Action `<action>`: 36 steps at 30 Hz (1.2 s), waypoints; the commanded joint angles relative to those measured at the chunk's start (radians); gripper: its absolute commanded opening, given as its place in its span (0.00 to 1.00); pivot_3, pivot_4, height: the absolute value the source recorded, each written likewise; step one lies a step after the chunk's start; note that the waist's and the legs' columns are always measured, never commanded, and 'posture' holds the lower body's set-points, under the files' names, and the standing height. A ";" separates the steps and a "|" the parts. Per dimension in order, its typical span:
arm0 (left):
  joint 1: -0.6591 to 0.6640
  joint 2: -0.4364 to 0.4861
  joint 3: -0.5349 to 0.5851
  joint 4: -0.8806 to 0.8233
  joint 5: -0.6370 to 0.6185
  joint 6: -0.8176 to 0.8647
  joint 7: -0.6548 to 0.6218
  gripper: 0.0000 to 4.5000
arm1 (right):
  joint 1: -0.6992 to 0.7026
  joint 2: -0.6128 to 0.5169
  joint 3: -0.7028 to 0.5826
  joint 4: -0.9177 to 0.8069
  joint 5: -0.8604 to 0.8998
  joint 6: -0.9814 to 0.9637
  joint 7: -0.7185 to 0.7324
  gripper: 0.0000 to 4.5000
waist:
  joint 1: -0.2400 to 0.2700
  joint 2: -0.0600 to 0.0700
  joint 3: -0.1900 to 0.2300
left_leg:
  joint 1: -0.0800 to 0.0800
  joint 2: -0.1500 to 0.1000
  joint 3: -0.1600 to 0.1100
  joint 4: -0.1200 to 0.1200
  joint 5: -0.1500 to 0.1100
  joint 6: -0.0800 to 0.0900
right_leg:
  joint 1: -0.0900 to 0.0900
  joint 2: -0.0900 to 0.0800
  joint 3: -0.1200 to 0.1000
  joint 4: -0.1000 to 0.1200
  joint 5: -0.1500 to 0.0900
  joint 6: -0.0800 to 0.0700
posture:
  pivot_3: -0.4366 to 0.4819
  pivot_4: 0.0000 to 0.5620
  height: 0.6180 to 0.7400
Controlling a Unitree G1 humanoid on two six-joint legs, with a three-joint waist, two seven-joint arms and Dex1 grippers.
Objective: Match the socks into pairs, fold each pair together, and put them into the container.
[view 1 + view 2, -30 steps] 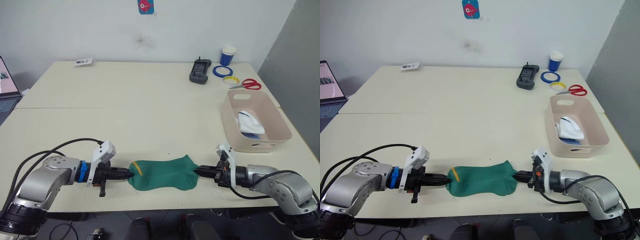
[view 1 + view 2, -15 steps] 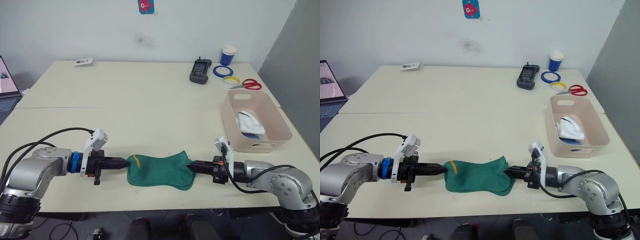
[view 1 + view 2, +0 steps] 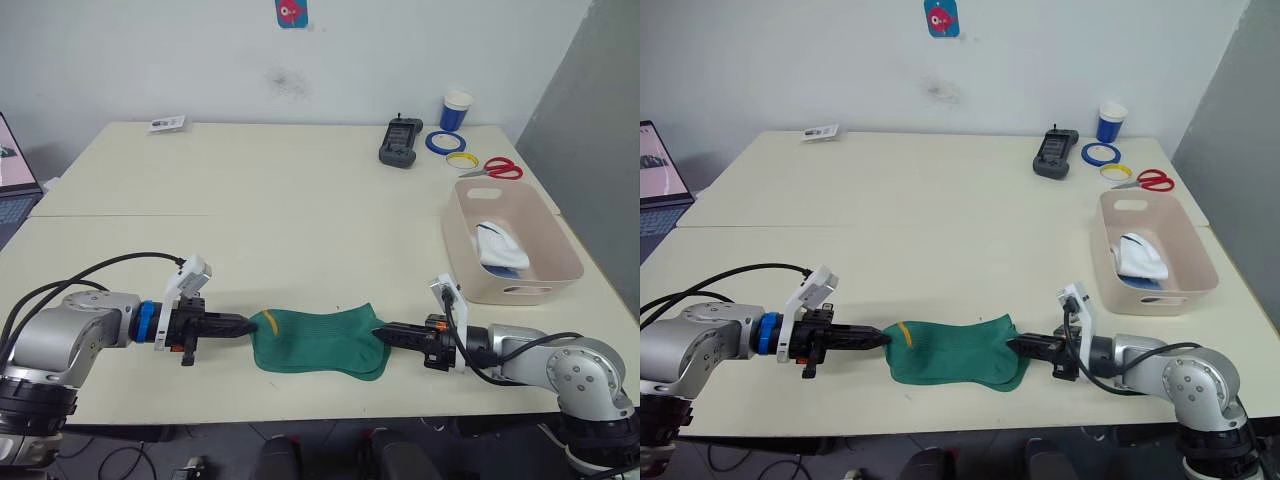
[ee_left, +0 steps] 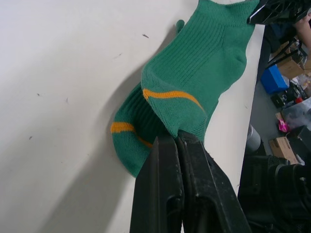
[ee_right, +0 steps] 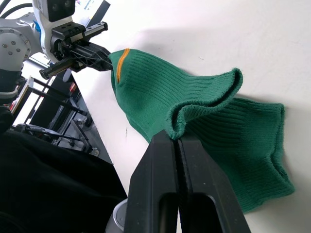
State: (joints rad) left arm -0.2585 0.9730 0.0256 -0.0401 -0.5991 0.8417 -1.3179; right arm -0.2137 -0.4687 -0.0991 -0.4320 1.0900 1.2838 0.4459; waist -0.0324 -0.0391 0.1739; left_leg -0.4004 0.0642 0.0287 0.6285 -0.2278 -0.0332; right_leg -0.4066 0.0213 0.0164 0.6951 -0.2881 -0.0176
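We have white and blue socks (image 3: 497,246) in the bin (image 3: 560,262); our left pincer (image 3: 247,323) and right pincer (image 3: 380,331) pinch the green socks (image 3: 315,340), unfolded, low centre.

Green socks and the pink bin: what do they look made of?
The green socks look like soft ribbed knit fabric, matte: the wrist views show fine ribs, an orange stripe, and an edge curling where the right gripper pinches it. The pink bin looks like smooth moulded plastic, slightly glossy, with rounded corners and a slot handle.

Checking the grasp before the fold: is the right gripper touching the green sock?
Touching. Right wrist view: right gripper pinches the green sock cuff.
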 commanded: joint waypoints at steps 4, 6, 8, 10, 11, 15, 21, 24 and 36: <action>0.004 0.003 -0.006 -0.009 0.029 -0.029 0.014 0.00 | 0.015 -0.024 0.034 -0.007 -0.024 -0.019 0.017 0.01 | 0.000 0.000 0.000 | 0.000 0.000 0.000 0.000 0.000 0.000 | 0.000 0.000 -0.001 0.000 0.000 0.000 | 0.48 0.27 1.00; 0.010 0.006 -0.011 -0.013 0.035 -0.035 0.009 0.00 | 0.021 -0.035 0.049 -0.006 -0.036 -0.025 0.027 0.01 | 0.000 0.000 0.000 | 0.000 0.000 0.000 0.000 0.000 0.000 | 0.000 0.000 0.000 0.000 0.000 0.000 | 0.48 0.27 1.00; 0.010 0.000 -0.015 -0.014 0.041 -0.040 0.017 0.00 | 0.023 -0.038 0.063 -0.002 -0.056 -0.040 0.029 0.01 | 0.000 0.000 0.000 | 0.000 0.000 0.000 0.000 0.000 0.000 | 0.000 0.000 0.000 0.000 0.000 0.000 | 0.48 0.27 1.00; 0.010 -0.003 -0.026 -0.011 0.055 -0.057 0.023 0.00 | 0.019 -0.039 0.076 0.003 -0.082 -0.059 0.031 0.01 | 0.000 0.000 0.000 | 0.000 0.000 0.000 0.000 0.000 0.000 | 0.000 0.000 0.000 0.000 0.000 0.000 | 0.48 0.27 1.00; 0.012 -0.004 -0.030 -0.009 0.065 -0.072 0.024 0.00 | 0.014 -0.038 0.078 0.009 -0.093 -0.067 0.028 0.01 | 0.000 0.000 0.000 | 0.000 0.000 0.000 0.000 0.000 0.000 | 0.000 0.000 0.000 0.000 0.000 0.000 | 0.48 0.27 1.00; 0.021 -0.007 -0.031 -0.005 0.076 -0.091 0.019 0.00 | 0.003 -0.045 0.086 0.016 -0.122 -0.087 0.037 0.01 | 0.000 0.000 0.000 | 0.000 0.000 0.000 0.000 0.000 0.000 | 0.000 0.000 0.000 0.000 0.000 0.000 | 0.48 0.27 1.00; 0.029 -0.016 -0.026 0.026 0.102 -0.168 0.008 0.14 | 0.004 -0.076 0.085 0.000 -0.115 -0.084 0.081 0.16 | 0.000 0.000 0.000 | 0.000 0.000 0.000 0.000 0.000 0.000 | 0.000 0.000 0.000 -0.001 0.000 0.000 | 0.48 0.27 1.00; 0.024 -0.020 -0.008 0.063 0.110 -0.192 0.018 0.36 | 0.012 -0.098 0.075 -0.003 -0.112 -0.084 0.100 0.38 | 0.000 0.000 0.000 | 0.000 0.000 0.000 0.000 0.000 0.000 | 0.000 0.000 0.000 -0.001 0.000 0.000 | 0.48 0.27 1.00; -0.065 -0.031 0.068 0.052 0.090 -0.271 0.042 0.66 | -0.044 -0.282 0.192 -0.086 -0.382 -0.449 0.349 0.72 | 0.004 0.000 0.001 | 0.000 0.000 0.001 0.000 0.000 0.000 | 0.000 -0.001 -0.003 -0.002 0.000 0.001 | 0.48 0.27 1.00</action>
State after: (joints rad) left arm -0.3003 0.9546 0.0722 0.0627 -0.4865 0.5805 -1.2938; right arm -0.2330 -0.7515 0.0704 -0.4732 0.7411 0.9145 0.7427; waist -0.0289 -0.0387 0.1747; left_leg -0.4010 0.0638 0.0294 0.6282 -0.2278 -0.0331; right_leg -0.4061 0.0203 0.0134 0.6930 -0.2877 -0.0168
